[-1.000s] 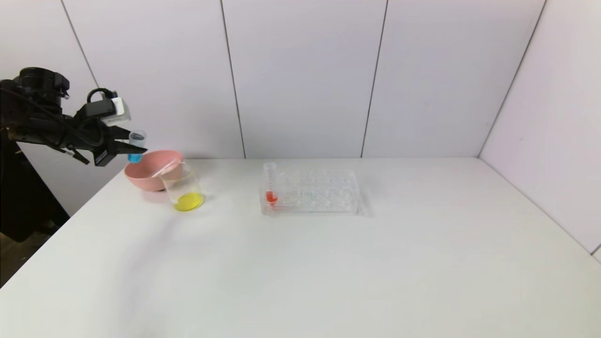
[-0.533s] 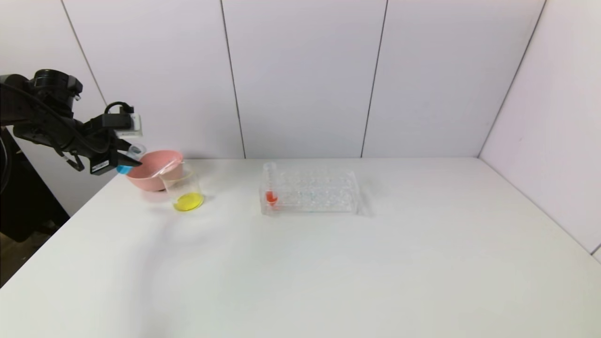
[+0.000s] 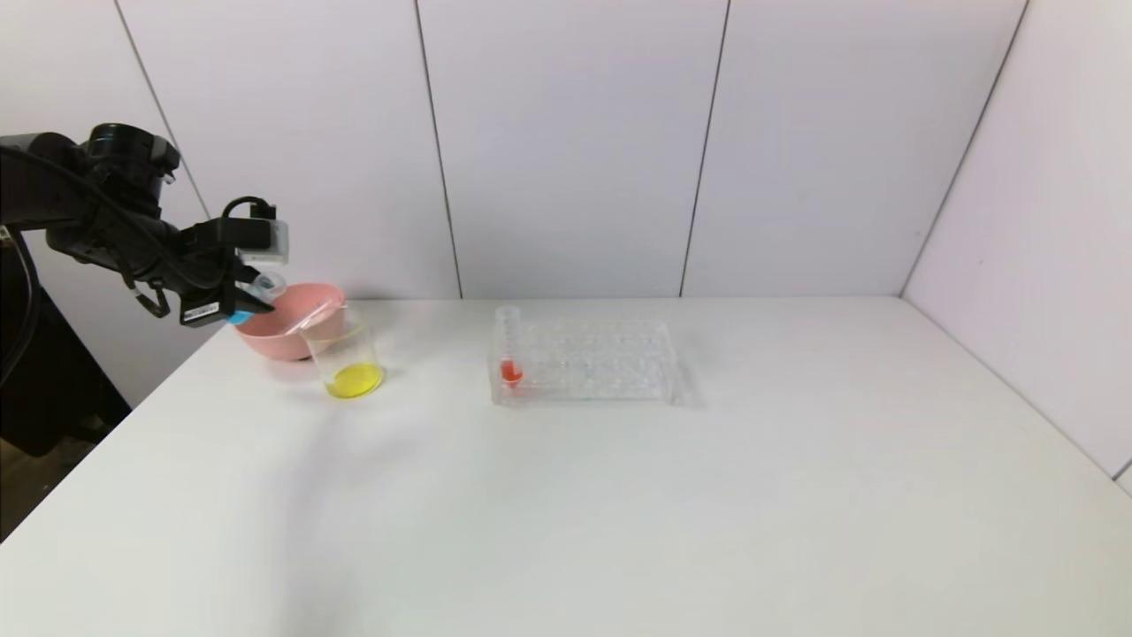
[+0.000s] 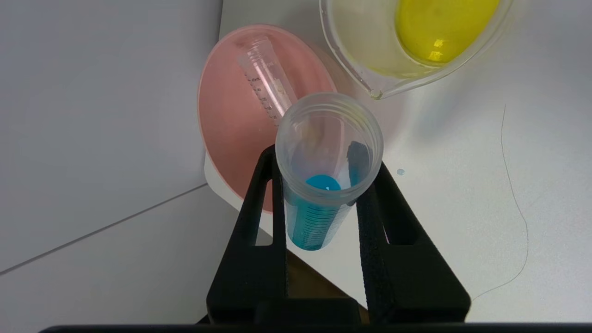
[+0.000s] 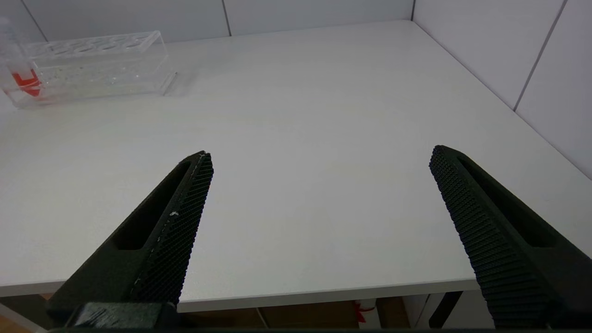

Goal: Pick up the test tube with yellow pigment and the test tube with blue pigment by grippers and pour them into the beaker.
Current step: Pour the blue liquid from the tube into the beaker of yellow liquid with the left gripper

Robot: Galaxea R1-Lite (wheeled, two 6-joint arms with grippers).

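**Blue tube carried in toward beaker, tilting, nothing poured yet**

Head view. The left gripper (image 3: 252,301) hangs above the pink bowl's (image 3: 265,341) near-left rim, at the table's (image 3: 619,495) far-left corner. Over the last second it has dropped from higher up and slid toward the beaker (image 3: 345,358), and the blue tube (image 3: 256,296) it carries has gone from near upright to leaning, mouth toward the beaker. The beaker stands just in front of the bowl, a yellow pool at its bottom, so the yellow pour looks done. The rack (image 3: 584,361) sits mid-table, well apart, with only the red tube (image 3: 508,349) left in it. The right gripper is not seen here.

Left wrist view. The left gripper's two fingers (image 4: 261,217) are clamped on the blue tube (image 4: 323,185) below its threaded mouth. Blue liquid sits at the tube's bottom; none has reached the lip. Beyond it, an empty tube (image 4: 266,78) lies slanted in the bowl (image 4: 222,120), probably the spent yellow tube, though no yellow residue shows clearly. The beaker's spout (image 4: 374,92) is near the tube's mouth but not under it. A small blue speck (image 4: 400,172) marks the table.

Right wrist view. The right gripper (image 5: 319,185) hovers over the table's near edge, fingers wide apart, holding nothing. It appears parked.

Judgement: the approach is nearly finished; the mouth has yet to come over the beaker before tipping further.
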